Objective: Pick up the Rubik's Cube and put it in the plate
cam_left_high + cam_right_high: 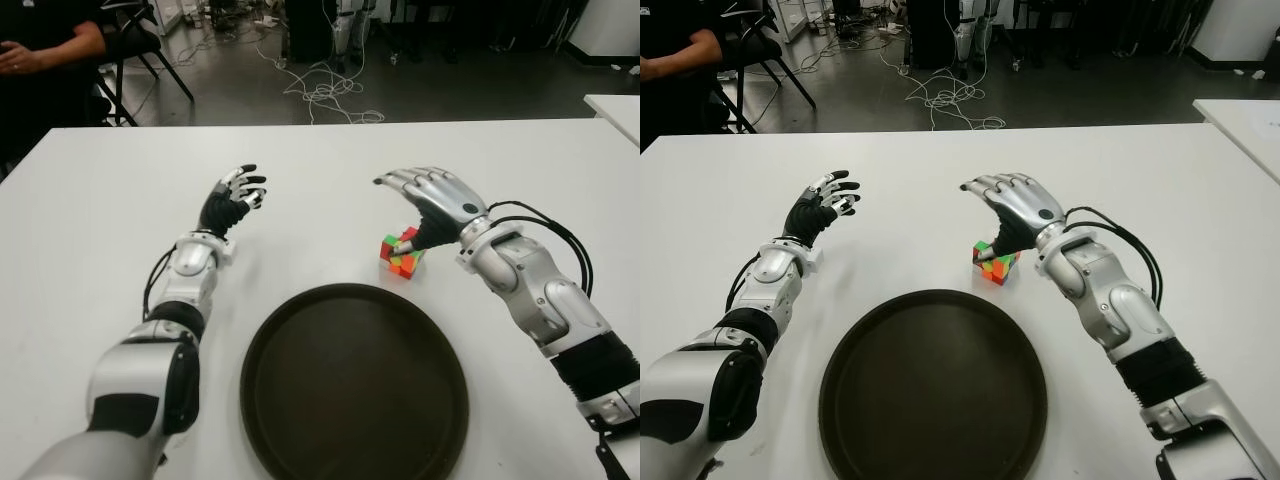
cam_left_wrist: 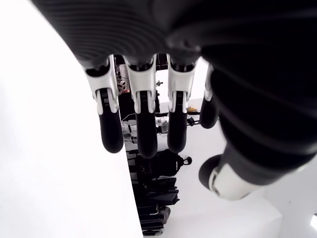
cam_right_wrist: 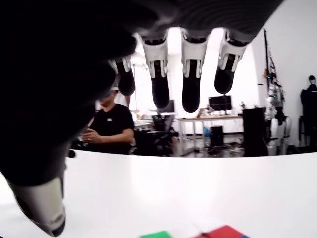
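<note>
Cube [image 1: 402,254] sits on the table [image 1: 90,210] just behind the plate [image 1: 355,385], under the right hand [image 1: 432,200], whose fingers are spread, holding nothing. Probably light, rigid, slick plastic; pinch opposite flat faces. Left hand [image 1: 232,200] idles open.

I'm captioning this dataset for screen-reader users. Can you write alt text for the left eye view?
The robot's right hand hovers open over a small multicoloured Rubik's Cube on a white table, just beyond a round dark plate. Its left hand, open and empty, shows left of the plate.
</note>
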Tool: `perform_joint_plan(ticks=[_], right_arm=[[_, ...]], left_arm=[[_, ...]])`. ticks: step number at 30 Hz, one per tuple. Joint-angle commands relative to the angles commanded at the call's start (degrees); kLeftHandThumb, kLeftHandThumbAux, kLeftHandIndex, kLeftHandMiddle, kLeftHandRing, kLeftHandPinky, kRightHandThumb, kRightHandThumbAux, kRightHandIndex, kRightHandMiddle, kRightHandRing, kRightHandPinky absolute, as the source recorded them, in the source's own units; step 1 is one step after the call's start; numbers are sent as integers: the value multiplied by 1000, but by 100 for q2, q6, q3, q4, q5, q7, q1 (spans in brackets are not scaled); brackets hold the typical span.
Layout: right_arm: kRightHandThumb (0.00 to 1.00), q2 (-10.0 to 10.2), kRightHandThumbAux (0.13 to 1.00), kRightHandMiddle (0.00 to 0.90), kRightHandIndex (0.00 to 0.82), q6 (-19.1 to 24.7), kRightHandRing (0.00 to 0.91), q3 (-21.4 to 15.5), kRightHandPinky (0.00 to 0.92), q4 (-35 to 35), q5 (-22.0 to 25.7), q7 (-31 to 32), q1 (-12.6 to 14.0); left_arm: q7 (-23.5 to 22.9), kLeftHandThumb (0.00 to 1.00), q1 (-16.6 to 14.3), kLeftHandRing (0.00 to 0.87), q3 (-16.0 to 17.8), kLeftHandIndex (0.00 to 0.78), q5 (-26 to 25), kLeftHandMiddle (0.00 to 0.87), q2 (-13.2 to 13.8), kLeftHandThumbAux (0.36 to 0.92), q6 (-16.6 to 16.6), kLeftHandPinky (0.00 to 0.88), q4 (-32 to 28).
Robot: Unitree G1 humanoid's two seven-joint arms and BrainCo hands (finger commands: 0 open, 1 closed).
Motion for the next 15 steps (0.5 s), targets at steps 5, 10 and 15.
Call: perform_joint_plan(ticks=[5,10,15], right_arm=[[0,76,726,184,156,365,189,-33,176,-25,-183,-218,84],[0,220,722,185,162,907,196,-16,185,-35,-422,-300,124],[0,316,718,194,172,1275,206,-15,190,-76,-546,-318,171]], left_arm=[[16,101,-1,253,-12,182,15,258,8,724,27,279,3],[79,110,-15,255,-38,186,48,262,19,734,102,275,11],[104,102,-12,254,-61,182,70,259,19,732,85,275,10]])
